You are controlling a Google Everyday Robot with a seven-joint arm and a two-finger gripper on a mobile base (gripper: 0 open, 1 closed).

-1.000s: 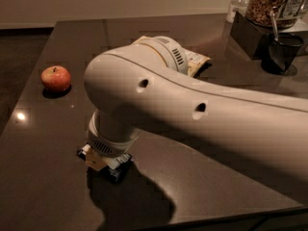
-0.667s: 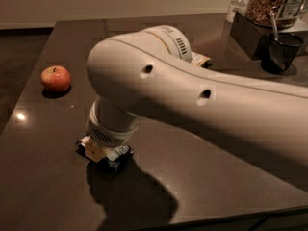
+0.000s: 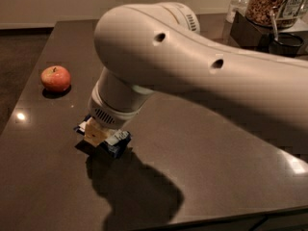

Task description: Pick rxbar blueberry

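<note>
Shifted up-frame together, gripper (image 3: 100,134) and rxbar blueberry (image 3: 118,143) now sit nearer the apple (image 3: 56,78). Its fingers clamp the bar (shadow beneath suggests lift-off from the table (image 3: 216,167)), so the pick looks underway.

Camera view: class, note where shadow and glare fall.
Camera view: a dark shadow spreads on the table toward the near edge, below the tool at the rxbar blueberry; a glare spot shines near the left edge, in front of the apple.
</note>
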